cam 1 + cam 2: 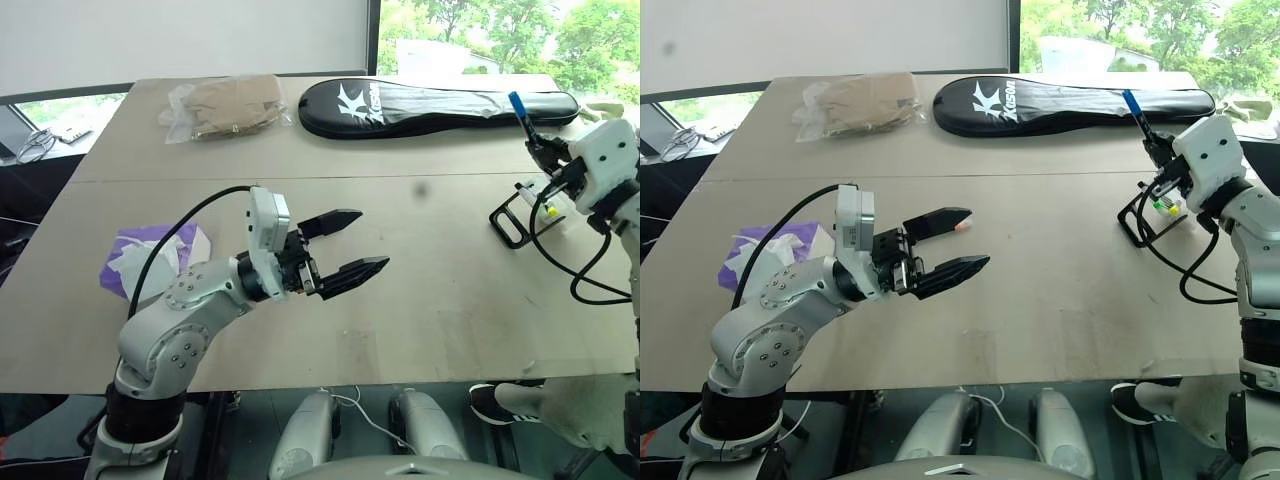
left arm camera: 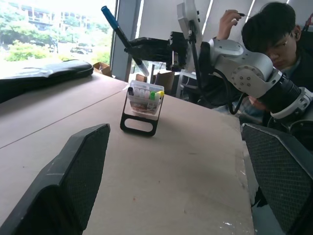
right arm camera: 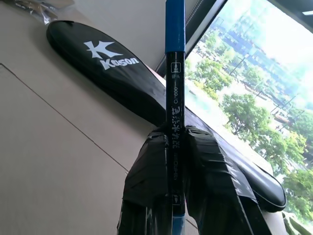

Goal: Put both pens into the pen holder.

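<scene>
Left eye view has the right gripper [image 1: 545, 152] at far right clamped on the dark blue-capped pen [image 1: 522, 112] just above the small black wire-frame pen holder [image 1: 530, 212], so next it needs lowering in, while the left gripper [image 1: 352, 243] hangs wide open, empty, mid-frame.

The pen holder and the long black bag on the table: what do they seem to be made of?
The pen holder looks like a clear plastic box, since coloured bits show through its wall, set in a black frame, probably metal or hard plastic. The long black bag seems to be soft synthetic cloth with a slight sheen: it sags and creases and carries a printed white logo.
</scene>
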Robot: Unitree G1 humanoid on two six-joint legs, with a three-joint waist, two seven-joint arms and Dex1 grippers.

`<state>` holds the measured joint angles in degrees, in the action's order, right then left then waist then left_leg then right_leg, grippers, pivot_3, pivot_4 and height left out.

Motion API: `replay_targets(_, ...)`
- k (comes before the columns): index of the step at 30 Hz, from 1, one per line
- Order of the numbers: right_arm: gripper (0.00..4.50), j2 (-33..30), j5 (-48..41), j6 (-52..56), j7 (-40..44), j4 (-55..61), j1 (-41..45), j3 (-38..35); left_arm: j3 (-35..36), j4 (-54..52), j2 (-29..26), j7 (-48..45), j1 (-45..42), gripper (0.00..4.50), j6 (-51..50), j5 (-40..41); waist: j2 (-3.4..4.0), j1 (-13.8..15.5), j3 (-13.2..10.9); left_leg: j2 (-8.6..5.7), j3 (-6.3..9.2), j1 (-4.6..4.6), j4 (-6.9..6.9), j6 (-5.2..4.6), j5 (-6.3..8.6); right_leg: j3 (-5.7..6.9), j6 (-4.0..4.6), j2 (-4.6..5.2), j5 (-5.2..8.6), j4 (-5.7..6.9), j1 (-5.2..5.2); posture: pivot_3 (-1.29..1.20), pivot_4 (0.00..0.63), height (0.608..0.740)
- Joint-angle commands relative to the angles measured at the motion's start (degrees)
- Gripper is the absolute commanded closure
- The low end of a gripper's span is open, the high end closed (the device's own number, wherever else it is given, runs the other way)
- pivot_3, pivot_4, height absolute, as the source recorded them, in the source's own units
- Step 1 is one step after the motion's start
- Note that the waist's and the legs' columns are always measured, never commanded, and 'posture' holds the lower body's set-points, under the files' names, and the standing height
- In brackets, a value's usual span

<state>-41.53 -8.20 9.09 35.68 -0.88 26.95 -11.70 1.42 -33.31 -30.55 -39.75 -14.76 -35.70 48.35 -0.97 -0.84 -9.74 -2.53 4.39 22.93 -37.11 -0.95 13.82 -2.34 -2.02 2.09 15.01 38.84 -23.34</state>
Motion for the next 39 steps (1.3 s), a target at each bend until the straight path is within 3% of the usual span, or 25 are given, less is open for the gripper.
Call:
replay_targets(1,4.45,0.05,-0.71,-2.76,0.06,1.20,-0.55,-1.13,-1.10,-4.34,1.09,2.25,0.67,0.00,1.00,-0.92,0.00,0.04,0.00,0.00,0.00,0.00,0.00,0.00,0.00,0.00,0.00,0.01,0.00,-0.01,0.00,0.00,0.150,0.740)
replay_targets(6,4.45,0.05,0.27,-5.13,-0.02,-0.03,-2.72,-0.86,-2.30,-8.48,2.43,6.05,3.22,0.00,0.35,-1.24,-0.01,0.08,0.00,0.00,0.02,0.02,-0.02,-0.06,0.03,0.00,-0.01,0.02,0.00,-0.01,0.00,0.00,0.150,0.740)
replay_targets(12,4.45,0.33,1.51,-8.03,-0.69,-3.29,-3.17,-0.39,1.20,-4.23,-0.14,3.01,2.29,0.00,1.65,-1.49,0.00,0.03,-0.01,0.01,0.00,-0.03,-0.04,-0.08,0.05,0.00,0.00,-0.04,0.00,0.04,0.02,0.00,0.150,0.740)
replay_targets(15,3.23,0.12,1.83,-8.94,-0.67,-5.36,-2.95,-0.38,1.97,-3.62,-0.70,2.53,1.95,0.00,1.59,-1.37,0.00,0.06,-0.01,0.02,0.01,-0.04,-0.06,-0.09,0.05,0.01,0.00,-0.05,0.00,0.03,0.05,0.00,0.150,0.740)
replay_targets(21,0.30,0.03,1.41,-9.97,-0.35,-5.63,-3.88,-0.88,3.21,-7.27,-2.43,6.79,-0.11,0.00,-2.20,1.16,0.00,0.05,-0.01,0.02,0.02,-0.04,-0.07,-0.06,0.03,0.00,0.00,-0.03,0.00,0.02,0.06,0.00,0.150,0.740)
replay_targets(22,0.08,0.26,1.07,-9.81,-0.69,-4.83,-4.25,-1.30,3.63,-8.31,-2.91,8.58,-0.60,0.00,-3.52,1.68,0.00,0.07,-0.01,0.03,0.02,-0.04,-0.07,-0.07,0.04,0.00,0.00,-0.04,0.00,0.02,0.06,0.00,0.150,0.740)
replay_targets(26,0.08,1.10,-1.88,-5.77,-0.82,1.44,-6.30,-2.14,3.97,-5.45,-6.16,12.23,-3.04,0.00,-5.79,-3.22,0.00,0.05,-0.01,0.03,0.04,-0.04,-0.07,-0.07,0.04,0.01,-0.01,-0.04,0.00,0.03,0.06,0.00,0.150,0.740)
replay_targets(34,0.08,1.43,0.31,1.08,-4.01,8.49,-8.11,-0.48,1.66,6.55,-10.51,7.40,-5.54,0.00,-2.82,-12.08,0.01,0.08,-0.02,0.01,0.03,-0.06,-0.07,-0.07,0.04,0.03,-0.01,-0.06,0.00,0.01,0.08,0.00,0.150,0.740)
replay_targets(39,0.08,0.80,0.08,16.62,-4.55,18.08,-3.41,4.32,1.34,9.11,-9.80,5.08,-4.25,0.00,-0.03,-15.20,0.03,-0.14,-0.04,0.03,0.03,-0.06,-0.04,0.02,-0.01,0.00,0.00,-0.04,0.00,0.02,0.04,0.00,0.150,0.740)
